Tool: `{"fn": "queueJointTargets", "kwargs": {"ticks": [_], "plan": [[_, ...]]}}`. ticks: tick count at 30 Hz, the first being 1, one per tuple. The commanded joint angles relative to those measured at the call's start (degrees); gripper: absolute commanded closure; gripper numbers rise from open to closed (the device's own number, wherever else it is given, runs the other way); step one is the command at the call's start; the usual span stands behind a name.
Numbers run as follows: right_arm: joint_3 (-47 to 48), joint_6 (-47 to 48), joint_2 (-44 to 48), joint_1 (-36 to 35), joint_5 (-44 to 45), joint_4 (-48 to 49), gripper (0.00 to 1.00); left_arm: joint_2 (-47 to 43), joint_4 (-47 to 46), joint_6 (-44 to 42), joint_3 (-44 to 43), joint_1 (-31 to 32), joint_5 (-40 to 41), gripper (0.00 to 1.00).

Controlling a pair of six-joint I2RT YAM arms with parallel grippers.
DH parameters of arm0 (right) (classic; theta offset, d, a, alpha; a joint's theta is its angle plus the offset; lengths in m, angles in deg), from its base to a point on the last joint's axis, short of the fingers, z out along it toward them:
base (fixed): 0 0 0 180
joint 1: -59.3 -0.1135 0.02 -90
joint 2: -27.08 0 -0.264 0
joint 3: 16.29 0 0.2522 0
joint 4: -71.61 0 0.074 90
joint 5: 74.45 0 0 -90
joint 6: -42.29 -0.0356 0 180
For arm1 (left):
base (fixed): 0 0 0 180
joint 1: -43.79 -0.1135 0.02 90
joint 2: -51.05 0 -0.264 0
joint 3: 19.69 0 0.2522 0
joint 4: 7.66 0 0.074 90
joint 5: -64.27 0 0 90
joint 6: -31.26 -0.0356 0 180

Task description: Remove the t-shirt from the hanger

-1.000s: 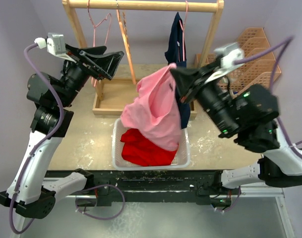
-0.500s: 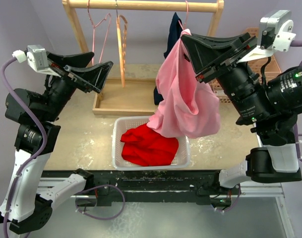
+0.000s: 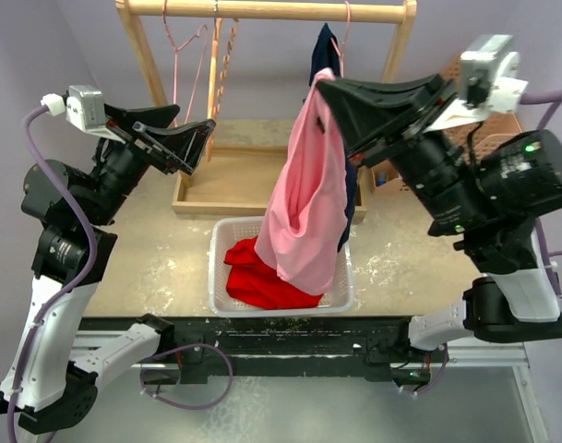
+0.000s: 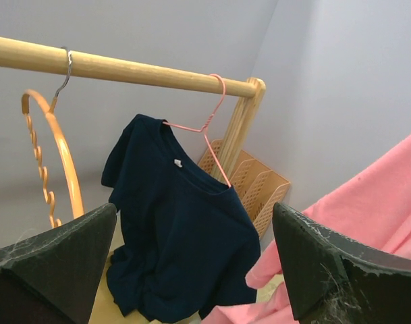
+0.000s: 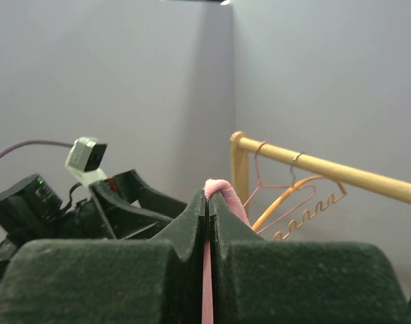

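A pink t-shirt (image 3: 304,203) hangs free of any hanger, pinched at its top edge by my right gripper (image 3: 325,85), which is shut on it; its lower end dangles over the white basket (image 3: 214,277). In the right wrist view the pink fabric (image 5: 222,190) bulges out above the closed right gripper (image 5: 208,202). A navy t-shirt (image 4: 178,236) hangs on a pink wire hanger (image 4: 208,125) on the rail, partly hidden behind the pink one in the top view. My left gripper (image 3: 193,129) is open and empty, raised at the left and facing the rail.
The wooden rack (image 3: 262,9) carries an orange wavy hanger (image 4: 53,148) and an empty pink wire hanger (image 3: 184,51). A red garment (image 3: 257,277) lies in the basket. A tan file organiser (image 4: 256,189) stands at the back right.
My right gripper rose with the pink t-shirt, swung right, then came back left; the shirt now hangs straighter over the basket. The left arm shifted slightly and stayed open.
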Motion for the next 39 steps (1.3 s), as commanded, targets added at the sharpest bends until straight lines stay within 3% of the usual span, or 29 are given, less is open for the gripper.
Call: {"fn": "queueJointTargets", "kwargs": {"ticks": [1,14,24,30,34,39], "plan": [[-4.19,-4.88,-0.94,-0.27,-5.80,3.20,1.00,-1.24,-0.24,-0.86,1.42,-0.11,1.84,0.01],[-14.22,-10.50,-4.23,-0.28,-9.98,3.54,1.00,-3.47,-0.03,-0.59,4.60,-0.13,2.70,0.01],[-43.76,-16.81,13.98,-0.09,9.50,7.97,1.00,-1.90,-0.68,-0.88,5.72,-0.13,-1.09,0.01],[-57.13,-29.85,20.98,0.72,20.98,-1.14,1.00,0.23,-1.49,-0.51,6.63,-0.13,-4.50,0.01],[-62.28,-39.91,23.28,1.01,21.52,-9.94,1.00,1.27,-1.76,-0.26,6.91,-0.13,-6.59,0.01],[-66.62,-51.50,18.98,1.14,19.30,-19.98,1.00,1.73,-3.27,0.25,8.29,-0.13,-8.19,0.01]]}}
